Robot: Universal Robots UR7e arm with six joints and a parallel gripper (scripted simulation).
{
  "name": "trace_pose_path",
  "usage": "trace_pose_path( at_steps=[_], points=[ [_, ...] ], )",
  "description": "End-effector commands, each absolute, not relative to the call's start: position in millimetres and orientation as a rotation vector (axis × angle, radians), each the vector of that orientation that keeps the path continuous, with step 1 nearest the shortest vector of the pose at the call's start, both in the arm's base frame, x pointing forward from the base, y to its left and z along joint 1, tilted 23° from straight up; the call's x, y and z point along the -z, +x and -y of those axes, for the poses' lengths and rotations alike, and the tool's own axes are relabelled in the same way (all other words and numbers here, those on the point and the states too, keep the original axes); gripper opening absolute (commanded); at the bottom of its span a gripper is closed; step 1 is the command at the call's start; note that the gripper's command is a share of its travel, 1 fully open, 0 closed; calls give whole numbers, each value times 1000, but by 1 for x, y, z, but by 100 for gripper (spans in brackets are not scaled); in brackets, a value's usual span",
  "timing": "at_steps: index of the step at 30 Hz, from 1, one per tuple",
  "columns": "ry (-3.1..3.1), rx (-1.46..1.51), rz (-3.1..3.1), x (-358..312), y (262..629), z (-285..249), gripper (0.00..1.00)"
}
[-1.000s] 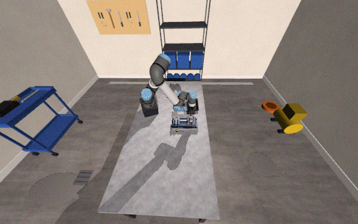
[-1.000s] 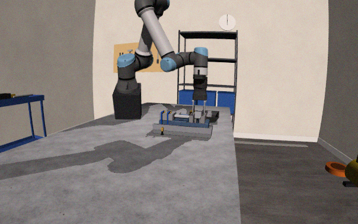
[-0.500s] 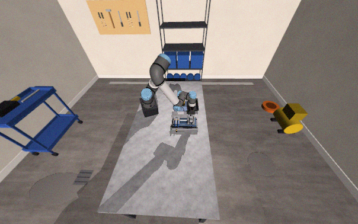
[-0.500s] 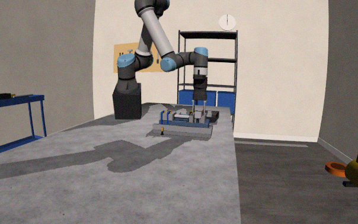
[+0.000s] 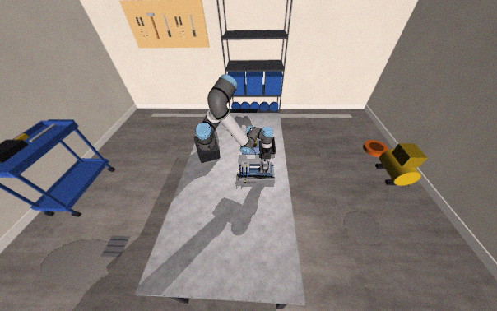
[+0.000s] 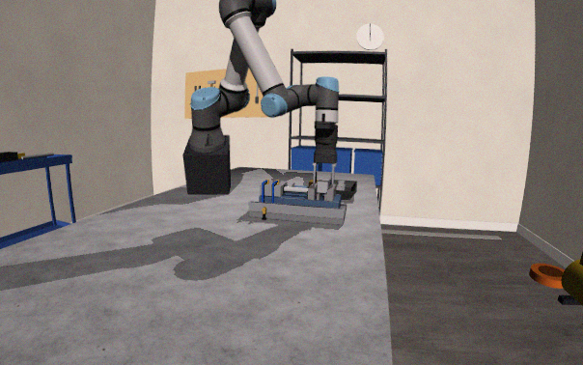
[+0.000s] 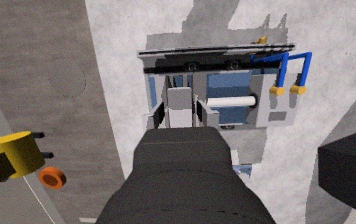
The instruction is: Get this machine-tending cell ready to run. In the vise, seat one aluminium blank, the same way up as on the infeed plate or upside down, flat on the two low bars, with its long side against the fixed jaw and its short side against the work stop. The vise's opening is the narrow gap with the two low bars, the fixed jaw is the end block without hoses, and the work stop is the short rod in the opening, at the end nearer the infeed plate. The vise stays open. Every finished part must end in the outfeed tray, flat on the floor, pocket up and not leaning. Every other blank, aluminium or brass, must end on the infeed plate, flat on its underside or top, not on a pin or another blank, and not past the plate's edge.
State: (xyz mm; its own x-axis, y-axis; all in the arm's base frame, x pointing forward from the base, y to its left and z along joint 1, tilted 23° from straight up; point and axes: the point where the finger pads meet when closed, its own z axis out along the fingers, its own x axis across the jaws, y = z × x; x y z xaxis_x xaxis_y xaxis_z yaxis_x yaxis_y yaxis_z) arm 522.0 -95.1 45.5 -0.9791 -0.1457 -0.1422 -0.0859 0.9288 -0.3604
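Grey table (image 6: 145, 290): a long mottled top is seen, carrying the arm's dark pedestal (image 6: 207, 166) at the far end and the vise fixture beside it.
Arm (image 6: 256, 43): it is folded over from the pedestal, with the wrist pointed straight down above the vise.
Shelf rack (image 6: 292, 97): a dark frame is set against the back wall, with blue bins on a low level.
Blue cart (image 5: 88, 141): it is parked near the left wall, well apart from the table.
Vise (image 7: 260, 107): a grey and blue body is shown with two blue hoses on one end block and a white rod across its middle.
End effector (image 7: 180, 111): the fingers are spread wide, gripping nothing, one on either side of the blank.
Aluminium blank (image 7: 179, 98): a pale grey block is seen in the vise's opening, between the spread fingers; whether it is seated flat on the low bars cannot be told.
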Motion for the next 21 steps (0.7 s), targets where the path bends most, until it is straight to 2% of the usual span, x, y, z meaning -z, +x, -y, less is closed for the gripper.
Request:
trace_pose_path(
  at_steps=[1, 21],
  points=[
    [-177, 535, -2919, -47, 522, 95, 100],
    [-177, 535, -2919, -84, 515, 81, 100]
  ],
)
